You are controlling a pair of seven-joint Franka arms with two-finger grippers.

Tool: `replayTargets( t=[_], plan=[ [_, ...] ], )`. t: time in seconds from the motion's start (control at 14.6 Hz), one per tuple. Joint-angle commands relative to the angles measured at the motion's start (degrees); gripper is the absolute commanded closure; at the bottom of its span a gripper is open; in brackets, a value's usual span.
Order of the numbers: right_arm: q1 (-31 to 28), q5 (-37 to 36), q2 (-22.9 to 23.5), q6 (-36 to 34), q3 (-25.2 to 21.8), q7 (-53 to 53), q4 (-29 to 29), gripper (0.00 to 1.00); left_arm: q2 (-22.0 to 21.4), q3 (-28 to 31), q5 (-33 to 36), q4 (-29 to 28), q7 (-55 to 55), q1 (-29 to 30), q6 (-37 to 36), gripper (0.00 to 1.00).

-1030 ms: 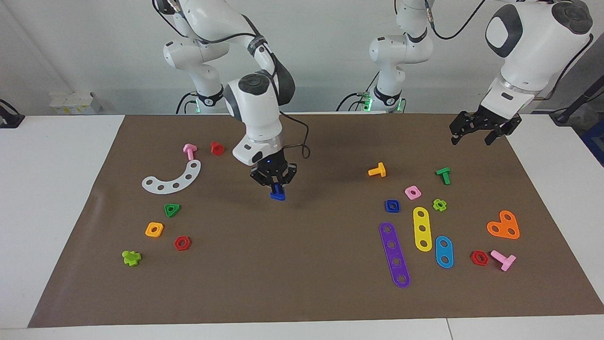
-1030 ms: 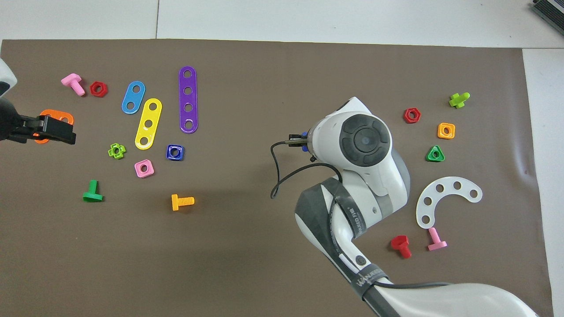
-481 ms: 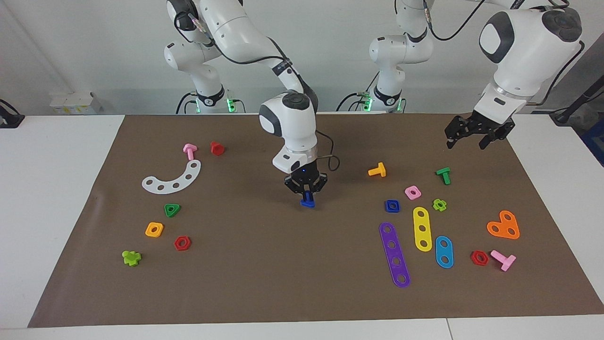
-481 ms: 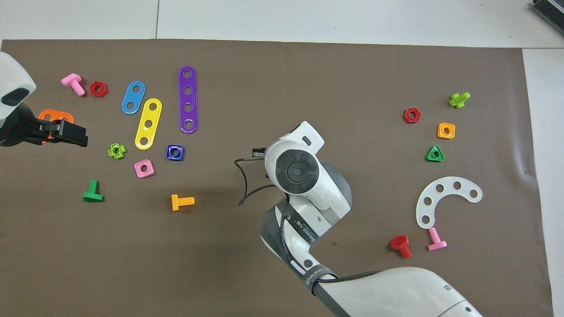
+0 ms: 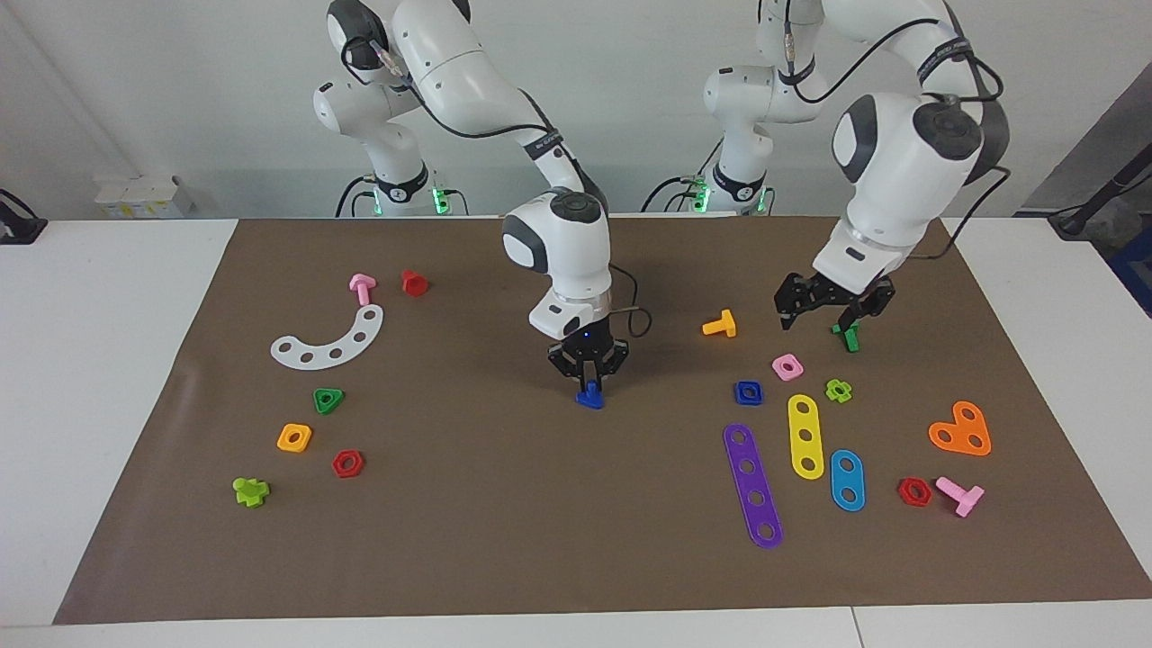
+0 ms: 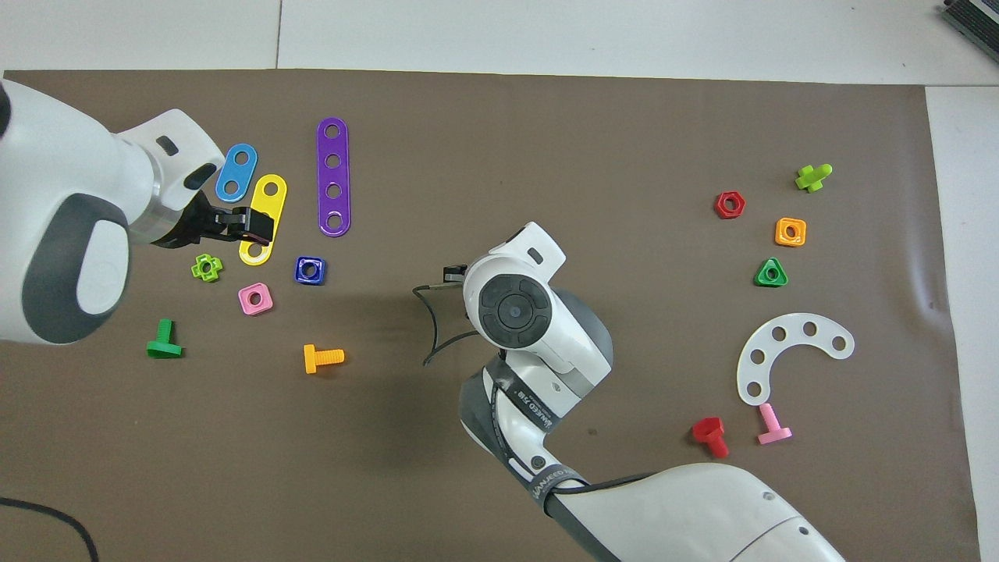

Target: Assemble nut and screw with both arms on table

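My right gripper (image 5: 589, 385) is opening around the dark-blue screw (image 5: 589, 397), which is head down, just above the middle of the brown mat (image 5: 504, 504). In the overhead view the right arm's wrist (image 6: 511, 308) hides the screw. The dark-blue square nut (image 5: 748, 392) lies flat on the mat toward the left arm's end; it also shows in the overhead view (image 6: 310, 270). My left gripper (image 5: 815, 320) is open and empty, up in the air over the mat beside the green bolt (image 5: 847, 338). In the overhead view the left gripper (image 6: 254, 225) covers part of the yellow strip (image 6: 265, 204).
Around the nut lie a pink nut (image 5: 787, 366), an orange bolt (image 5: 720, 324), a green cross nut (image 5: 838, 390) and purple (image 5: 752, 484) and blue (image 5: 847, 480) strips. A white curved plate (image 5: 328, 340) and several small parts lie toward the right arm's end.
My right gripper carried the screw toward the middle of the mat and a little lower. My left arm swung in from the table's end and came down over the parts near the nut.
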Motion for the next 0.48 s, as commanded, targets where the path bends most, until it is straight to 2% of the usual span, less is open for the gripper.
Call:
replayTargets(
  t=[0.0, 0.21, 0.41],
  plan=[
    [-0.7, -1.5, -2.6, -1.0, -0.6, 2.1, 0.3, 0.0, -0.8, 0.8, -0.9, -8.3, -0.3, -0.6, 9.8, 0.07],
    [-4.8, -1.3, -10.5, -10.5, -0.5, 1.2, 0.2, 0.0, 1.9, 0.8, -0.9, -11.1, -0.3, -1.7, 15.3, 0.1],
    [-9.4, -0.6, -16.4, -17.7, -0.4, -2.2, 0.2, 0.0, 4.4, 0.8, -0.9, -13.6, -0.4, -3.4, 20.5, 0.14]
  ],
)
